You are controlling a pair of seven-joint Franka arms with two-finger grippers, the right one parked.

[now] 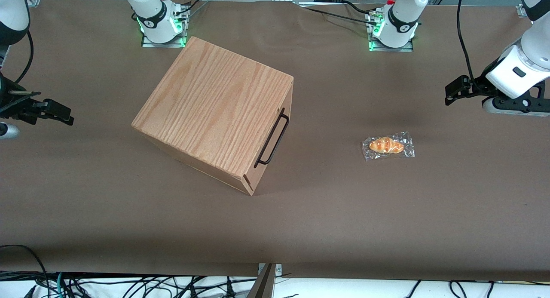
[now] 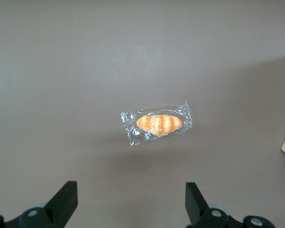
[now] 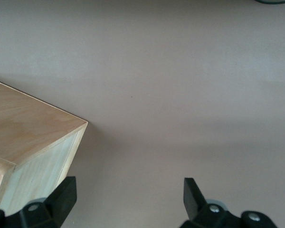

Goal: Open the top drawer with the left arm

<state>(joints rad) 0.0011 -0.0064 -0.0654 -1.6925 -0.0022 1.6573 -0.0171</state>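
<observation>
top drawer [image 1: 275,139] at frame centre is shut; my left gripper [image 1: 456,91] hangs wide open and empty at right edge, so next i reach for its black wire handle [image 1: 272,139].

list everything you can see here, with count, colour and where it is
oak box: one, light wood, on the table toward the parked arm's end
top drawer: one, oak front, closed, facing the working arm's end
drawer handle: one, thin black wire, on the drawer front
wrapped bread roll: one, orange in clear plastic, on the table between box and working arm
table: one, brown cover
left arm: one, white, raised at the working arm's end
claw: one, black, open, above the table, farther from the front camera than the roll, holding nothing
</observation>
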